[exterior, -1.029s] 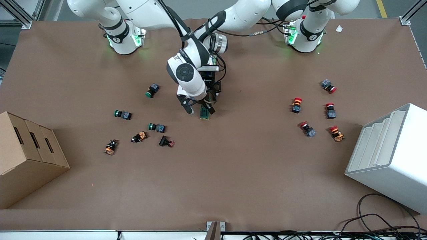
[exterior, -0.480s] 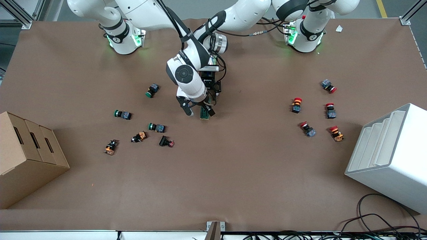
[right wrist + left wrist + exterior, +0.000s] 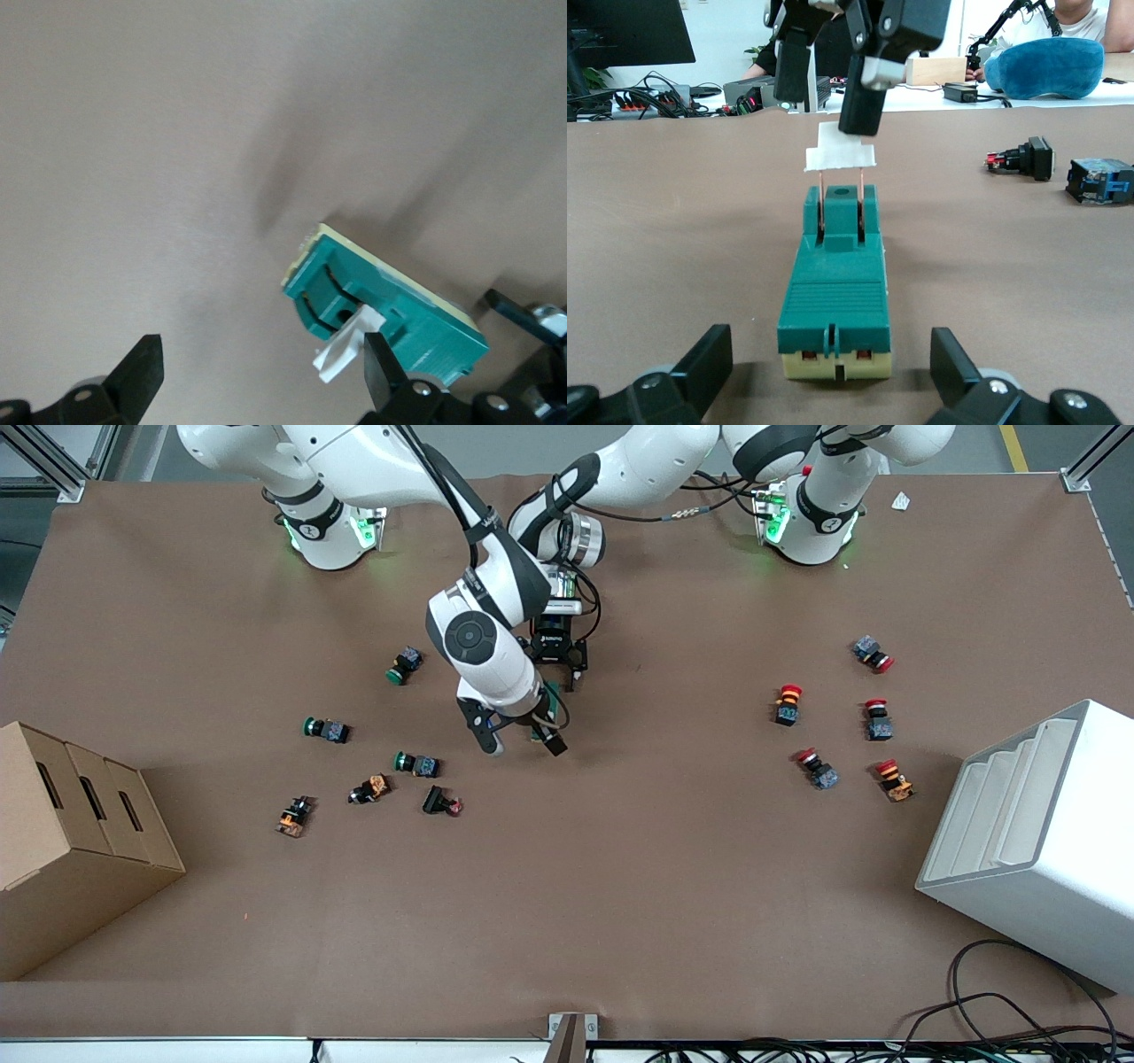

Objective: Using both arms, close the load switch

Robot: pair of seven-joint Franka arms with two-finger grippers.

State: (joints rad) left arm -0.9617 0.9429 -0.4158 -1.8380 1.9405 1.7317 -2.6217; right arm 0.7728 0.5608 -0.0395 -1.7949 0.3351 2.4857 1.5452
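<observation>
The load switch point(image 3: 837, 292), a dark green block with a cream end, lies mid-table; in the front view point(image 3: 539, 732) it is mostly hidden under the right gripper. Its white lever tab point(image 3: 840, 156) stands up at the end away from the left gripper. My left gripper point(image 3: 833, 381) is open, low at the table, with a finger on each side of the cream end and not touching it; it also shows in the front view point(image 3: 554, 677). My right gripper point(image 3: 261, 376) is open over the lever end point(image 3: 518, 742), one finger point(image 3: 385, 376) right beside the tab point(image 3: 341, 351).
Green-capped push-buttons point(image 3: 405, 665) point(image 3: 326, 729) point(image 3: 416, 763) and orange ones point(image 3: 369, 788) lie toward the right arm's end. Red mushroom buttons point(image 3: 788, 704) point(image 3: 877, 719) lie toward the left arm's end. A cardboard box point(image 3: 71, 841) and a white rack point(image 3: 1036, 841) stand at the table's ends.
My right gripper has shifted nearer to the front camera and a little toward the right arm's end, along the switch. The left gripper and the switch have stayed put.
</observation>
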